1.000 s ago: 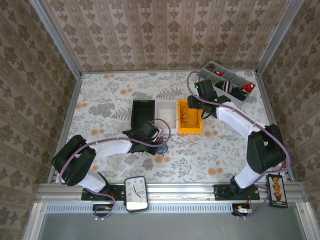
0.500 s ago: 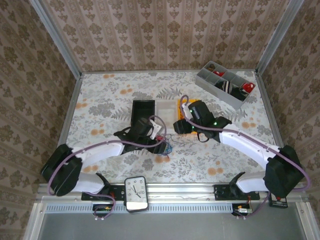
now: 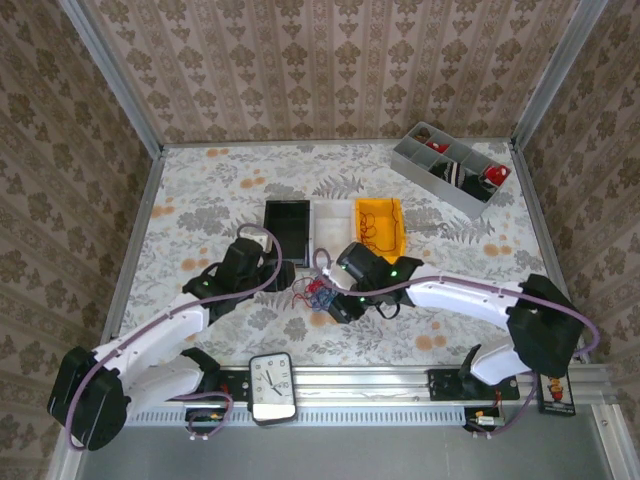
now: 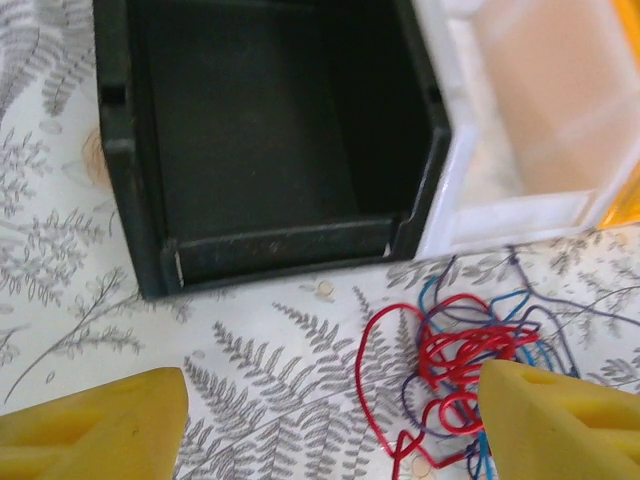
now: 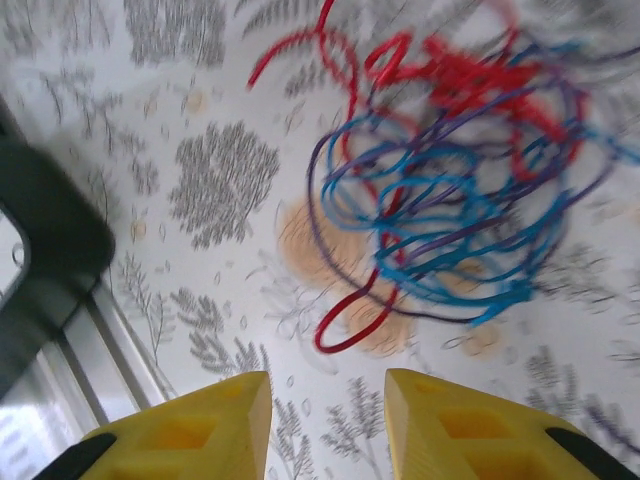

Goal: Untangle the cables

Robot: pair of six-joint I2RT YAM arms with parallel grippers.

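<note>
The cables (image 3: 318, 293) lie as a loose tangled clump of red, blue and purple wire on the flowered table, just in front of the bins. From the left wrist the cables (image 4: 455, 365) sit by the right fingertip (image 4: 560, 420). My left gripper (image 4: 330, 425) is open wide over bare table, with nothing between its fingers. In the top view the left gripper (image 3: 278, 270) is left of the clump. My right gripper (image 3: 335, 302) is at the clump's right edge. Seen from its wrist, the right gripper (image 5: 328, 420) is open and empty, just short of the cables (image 5: 450, 190).
Behind the clump stand a black bin (image 3: 287, 222), a white bin (image 3: 333, 222) and an orange bin (image 3: 360, 232) with a red wire inside. A grey divided tray (image 3: 420, 160) sits at the back right. A clock (image 3: 272, 385) rests on the near rail.
The left gripper opened, let go of the clump and drew back to the left. The right arm swung from the orange bin down to the clump, its jaws narrowing.
</note>
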